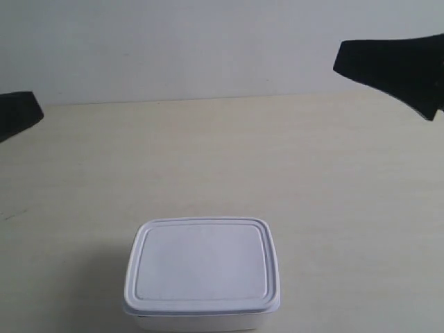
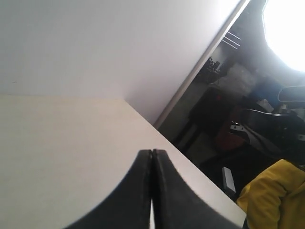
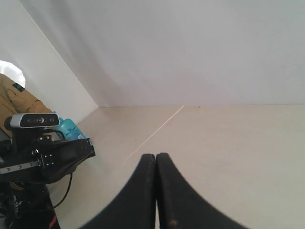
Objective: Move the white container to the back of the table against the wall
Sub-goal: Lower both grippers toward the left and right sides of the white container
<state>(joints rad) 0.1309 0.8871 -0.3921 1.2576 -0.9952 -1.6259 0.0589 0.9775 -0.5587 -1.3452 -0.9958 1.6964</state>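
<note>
Exterior view puts the white container (image 1: 202,274) at the near edge of the picture, lid on, sitting flat on the worktop (image 1: 291,159) and well apart from the wall (image 1: 208,48) that rises along the far edge. Pale cream, faintly grained surface stretches between box and wall. The arm at the exterior view's left (image 1: 17,114) and the arm at the exterior view's right (image 1: 395,66) show as dark shapes at the picture's sides, up towards the wall and far from the container.

In the left wrist view my left jaws are pressed together tip to tip with nothing between them, over the worktop near its corner. Past the edge lies a dim room with a yellow cloth (image 2: 274,195) and a glaring light (image 2: 288,28).

In the right wrist view my right jaws are likewise closed tight and empty. A thin seam (image 3: 155,133) runs across the worktop, and to its left are a blue bottle (image 3: 70,129) and my left arm with its wrist camera.
</note>
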